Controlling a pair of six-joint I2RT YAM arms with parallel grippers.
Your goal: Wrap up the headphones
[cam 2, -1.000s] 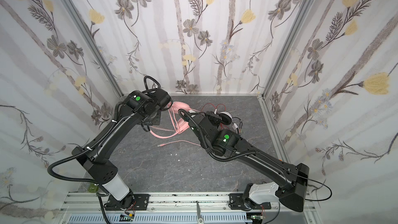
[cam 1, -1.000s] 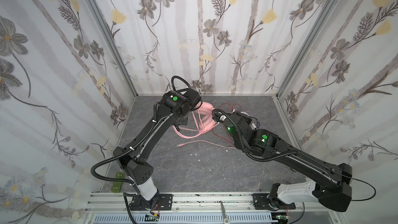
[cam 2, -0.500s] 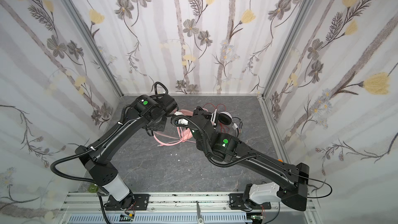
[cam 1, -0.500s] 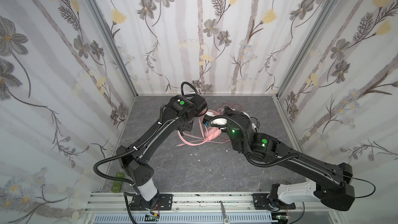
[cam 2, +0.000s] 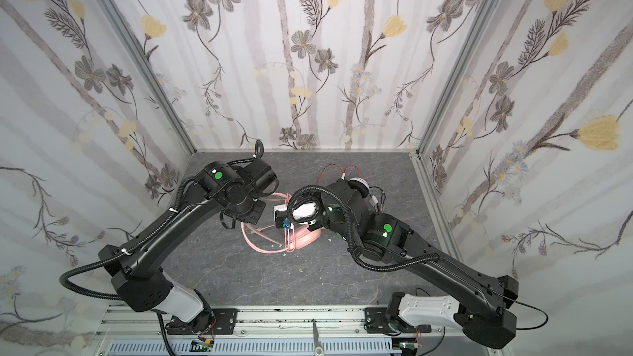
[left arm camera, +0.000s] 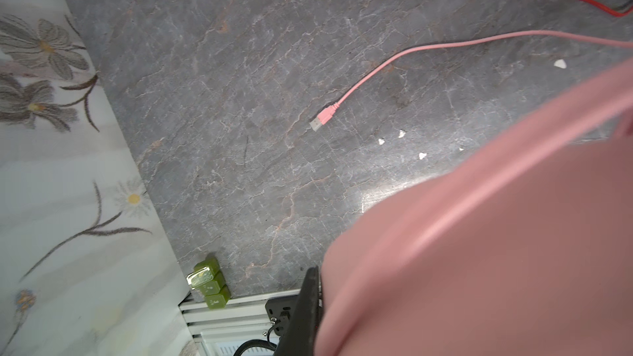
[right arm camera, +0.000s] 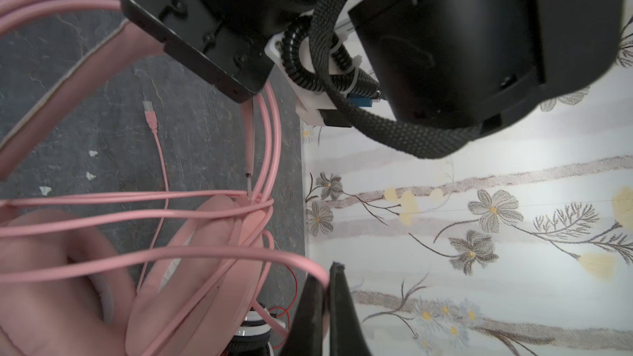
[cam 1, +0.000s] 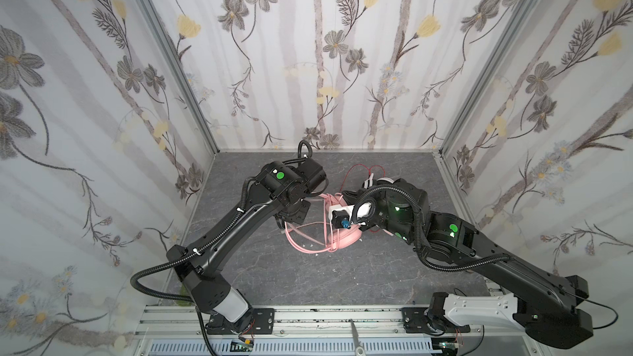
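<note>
right gripper (right arm camera: 327, 285) pinched shut on pink cord (right arm camera: 205, 255); left gripper (cam 1: 293, 215) closed on pink headset (cam 1: 346, 239), its band running left-to-right

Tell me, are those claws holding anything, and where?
Right claw pinches the pink cord; left claw seems to grip the pink headset by its headband.

Grey veined desk (cam 1: 342, 279) with two headsets.
Pink headset (cam 1: 346, 239), pink cord (right arm camera: 205, 251) at centre; white-and-black headset (cam 2: 358, 184), red cord (cam 1: 356, 169) at one o'clock; white scraps (left arm camera: 422, 155) scattered.
</note>
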